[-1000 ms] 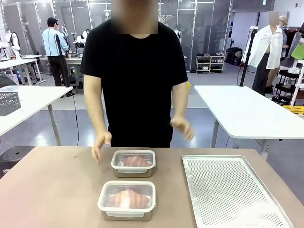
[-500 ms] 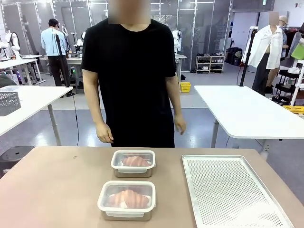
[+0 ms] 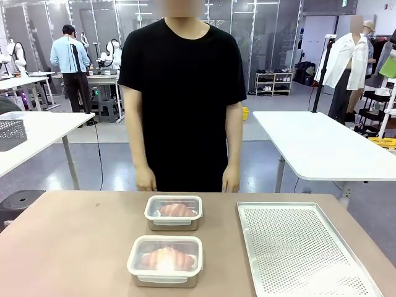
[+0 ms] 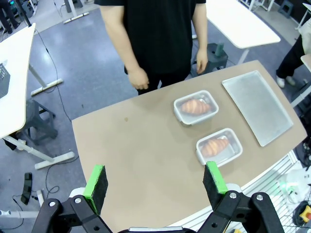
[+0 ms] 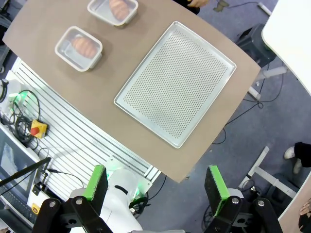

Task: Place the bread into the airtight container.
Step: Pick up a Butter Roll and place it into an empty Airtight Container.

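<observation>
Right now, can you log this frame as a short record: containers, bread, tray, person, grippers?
near container: lidded, holds bread
far container: lidded, holds bread
tray: perforated metal, nothing on it, to the robot's right of the containers
person's hands: hanging at the far table edge, touching nothing
left gripper: open, high above the table, holding nothing
right gripper: open, high above the tray side, holding nothing

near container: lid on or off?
On. The near container has its clear lid seated flush on the rim, with the bread showing through it. The far container looks lidded too.
</observation>
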`<state>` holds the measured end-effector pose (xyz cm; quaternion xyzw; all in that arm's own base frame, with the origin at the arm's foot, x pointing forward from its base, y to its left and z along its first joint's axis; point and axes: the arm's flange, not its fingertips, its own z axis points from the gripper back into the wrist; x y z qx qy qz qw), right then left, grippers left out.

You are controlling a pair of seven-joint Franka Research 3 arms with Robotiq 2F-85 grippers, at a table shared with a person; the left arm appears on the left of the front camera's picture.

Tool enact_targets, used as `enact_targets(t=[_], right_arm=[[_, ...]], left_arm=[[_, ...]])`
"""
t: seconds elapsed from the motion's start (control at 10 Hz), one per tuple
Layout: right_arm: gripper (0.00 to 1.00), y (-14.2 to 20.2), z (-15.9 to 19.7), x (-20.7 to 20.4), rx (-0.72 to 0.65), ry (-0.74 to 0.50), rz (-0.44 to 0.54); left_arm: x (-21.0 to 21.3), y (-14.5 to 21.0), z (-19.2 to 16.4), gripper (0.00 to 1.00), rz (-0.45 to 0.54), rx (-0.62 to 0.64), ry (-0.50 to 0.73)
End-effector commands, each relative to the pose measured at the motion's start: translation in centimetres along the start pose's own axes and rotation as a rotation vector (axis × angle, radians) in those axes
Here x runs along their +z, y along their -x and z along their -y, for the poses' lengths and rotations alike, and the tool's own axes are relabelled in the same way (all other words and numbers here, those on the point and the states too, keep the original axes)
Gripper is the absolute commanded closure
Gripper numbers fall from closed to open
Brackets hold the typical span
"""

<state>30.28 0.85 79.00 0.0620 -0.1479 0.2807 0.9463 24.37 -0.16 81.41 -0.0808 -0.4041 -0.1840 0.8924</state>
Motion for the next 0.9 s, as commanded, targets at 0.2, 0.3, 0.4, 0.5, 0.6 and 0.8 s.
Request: enact_targets(t=[0.2,0.3,0.4,0.5,0.6,0.8], right_arm=[[0.0,0.22,0.21,0.04,0.011,0.006,0.0],[0.0,0.22,0.21,0.04,0.011,0.006,0.0],[0.0,0.22,0.21,0.04,0.011,0.006,0.0],[0.0,0.22,0.21,0.04,0.011,0.006,0.0],[0.0,0.22,0.21,0.04,0.011,0.006,0.0],[0.0,0.22,0.21,0.04,0.011,0.006,0.0]], left_arm=[[0.19,-0.12,-0.04,0.0,-0.001,-0.009,-0.005],[0.19,-0.12,-0.04,0.0,-0.001,-0.009,-0.005],[0.19,-0.12,-0.04,0.0,-0.001,-0.009,-0.005],[0.19,-0.12,-0.04,0.0,-0.001,-0.009,-0.005],[0.19,-0.12,-0.04,0.0,-0.001,-0.009,-0.005],[0.19,-0.12,-0.04,0.0,-0.001,-0.009,-0.005]])
